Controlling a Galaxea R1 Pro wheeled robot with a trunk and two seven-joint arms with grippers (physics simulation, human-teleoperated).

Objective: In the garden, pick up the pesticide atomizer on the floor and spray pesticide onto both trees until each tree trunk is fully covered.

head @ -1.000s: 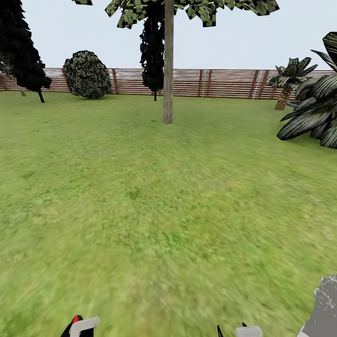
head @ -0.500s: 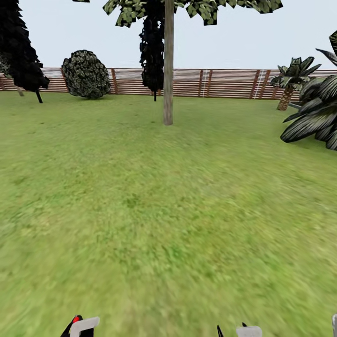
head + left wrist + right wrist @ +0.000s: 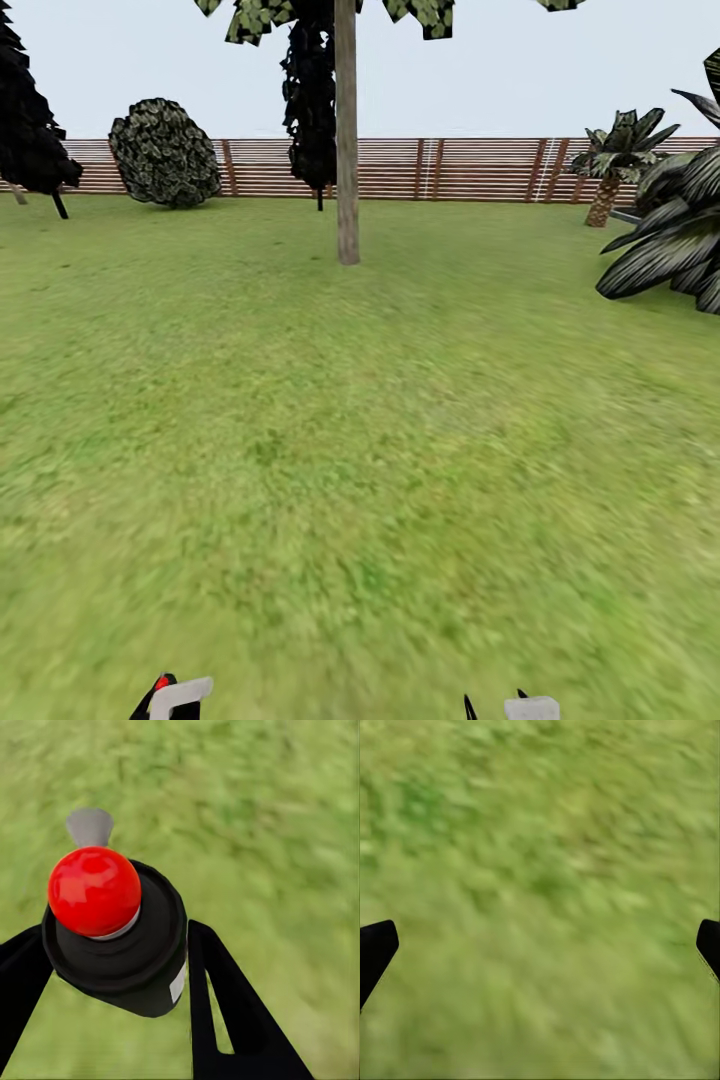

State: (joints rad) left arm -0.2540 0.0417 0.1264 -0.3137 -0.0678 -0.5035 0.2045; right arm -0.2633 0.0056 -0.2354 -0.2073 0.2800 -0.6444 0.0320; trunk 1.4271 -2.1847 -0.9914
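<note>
Lawn (image 3: 360, 450) below — left hand (image 3: 112, 967) tight around pesticide atomizer (image 3: 112, 937).

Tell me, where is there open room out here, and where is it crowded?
Open lawn stretches from the robot to the tree trunk and the fence. Crowded spots: the palm fronds at the right edge, the round bush and dark conifer far left. The left fingers already hold the atomizer.
</note>
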